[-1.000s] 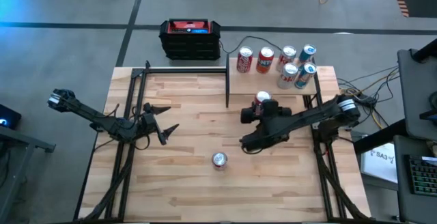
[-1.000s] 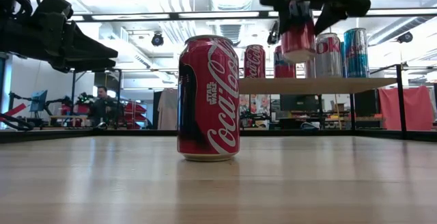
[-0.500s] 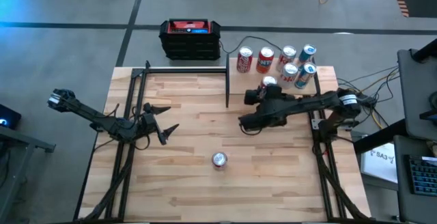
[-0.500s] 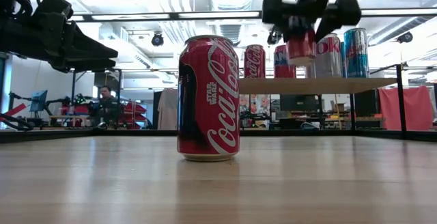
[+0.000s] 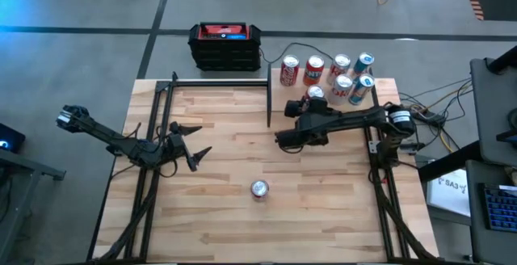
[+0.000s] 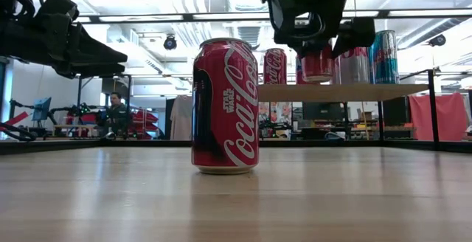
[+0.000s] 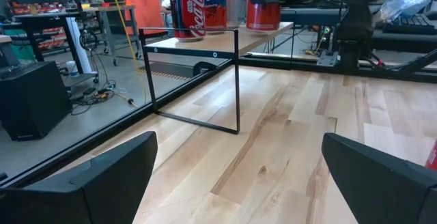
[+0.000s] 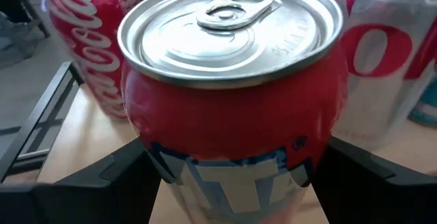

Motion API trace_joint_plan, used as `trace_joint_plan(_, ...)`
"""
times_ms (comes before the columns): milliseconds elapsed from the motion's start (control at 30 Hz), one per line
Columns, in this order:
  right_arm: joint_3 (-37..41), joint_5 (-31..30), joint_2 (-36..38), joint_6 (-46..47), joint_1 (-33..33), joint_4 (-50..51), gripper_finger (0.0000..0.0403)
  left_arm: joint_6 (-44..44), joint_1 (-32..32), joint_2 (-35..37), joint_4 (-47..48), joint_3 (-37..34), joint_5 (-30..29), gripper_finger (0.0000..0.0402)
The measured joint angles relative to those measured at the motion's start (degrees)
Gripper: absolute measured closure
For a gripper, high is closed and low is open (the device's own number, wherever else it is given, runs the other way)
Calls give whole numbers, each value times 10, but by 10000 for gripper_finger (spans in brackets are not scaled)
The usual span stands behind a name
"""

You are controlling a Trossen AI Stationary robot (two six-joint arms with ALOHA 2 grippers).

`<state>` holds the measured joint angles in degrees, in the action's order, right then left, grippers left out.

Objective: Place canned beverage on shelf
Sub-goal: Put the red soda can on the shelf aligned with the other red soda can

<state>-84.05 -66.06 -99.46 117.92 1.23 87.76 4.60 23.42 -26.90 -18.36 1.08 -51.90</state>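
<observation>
Currently we see the right gripper (image 5: 313,103) clamped on a red can (image 5: 315,94), its dark fingers (image 8: 102,183) pressing the can's sides. We place the can over the shelf (image 5: 283,95), in front of the six cans (image 5: 326,73) standing there; from the low view (image 6: 318,61) its base looks close to the board (image 6: 343,91) (whether it touches, we cannot tell). A second red can (image 5: 259,188) stands upright on the table (image 5: 218,216), well apart from both arms. We note the left gripper (image 5: 194,146) waiting over the table's left side, fingers spread apart, holding nothing. A black-and-red box (image 5: 225,45) sits on the floor beyond the table.
</observation>
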Motion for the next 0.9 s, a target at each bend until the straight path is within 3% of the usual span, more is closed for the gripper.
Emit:
trace_joint_plan(633,0,1,-1,-105,66,-71,103,0,0,0,0,0,0,2)
trace_joint_plan(900,0,2,-1,-106,73,-84,103,0,0,0,0,0,0,2)
